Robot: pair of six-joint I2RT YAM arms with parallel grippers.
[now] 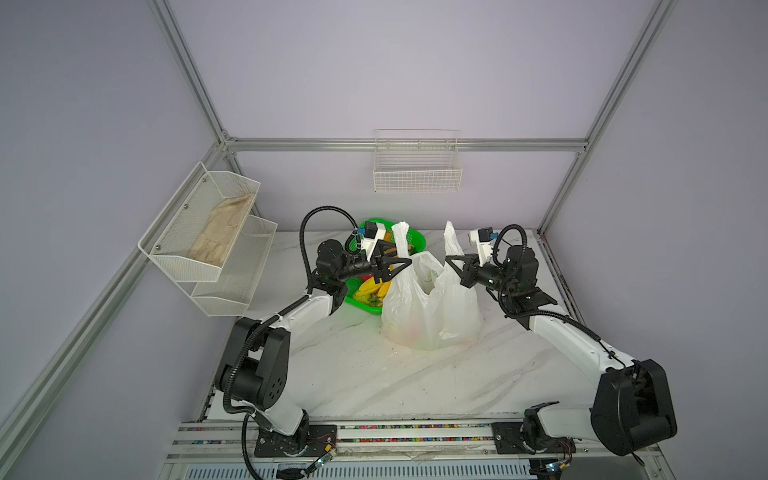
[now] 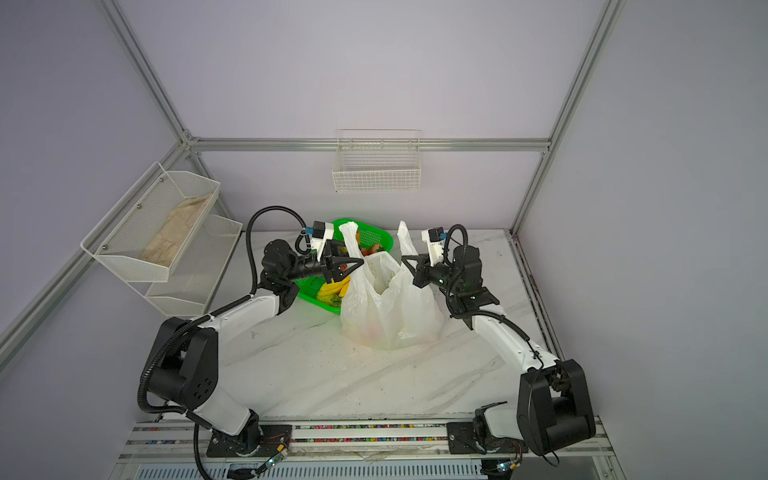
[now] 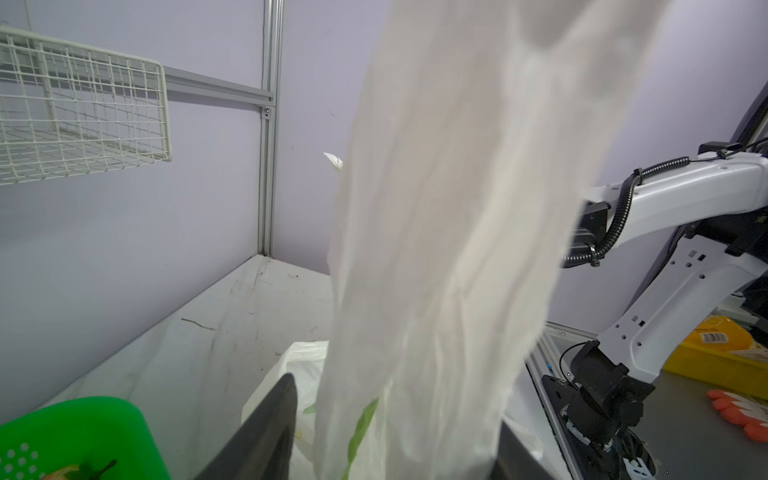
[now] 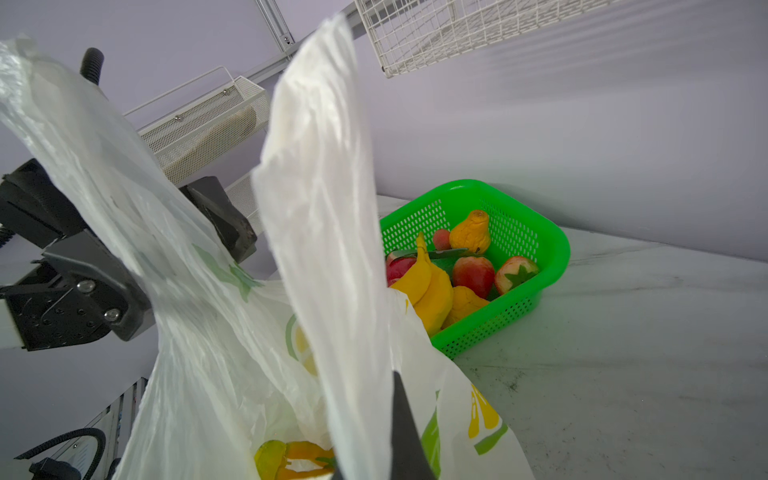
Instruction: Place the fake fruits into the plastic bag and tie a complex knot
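Plastic bag [image 1: 432, 307] stands centre-tabletop toward the far edge, mouth open. Fake fruits [image 4: 473, 276] lie in the green basket [image 4: 557, 245] just beside it.
Risk: my left claw [image 1: 401, 268], spread around one handle [image 1: 402, 241], could close off-centre and let the slick film slip out. My right claw [image 1: 451, 259] pinches the other handle.
Lemon-slice print [image 4: 300, 347]; no readable writing.

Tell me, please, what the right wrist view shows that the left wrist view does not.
Only the right wrist view: the banana bunch in the green basket, the lemon print on the plastic bag, and the mesh shelf holding a cloth. Only the left wrist view: the right arm and a yellow package beyond the table. Both: the bag's handles, the left gripper with its jaws either side of one handle, the green basket and the wire basket.
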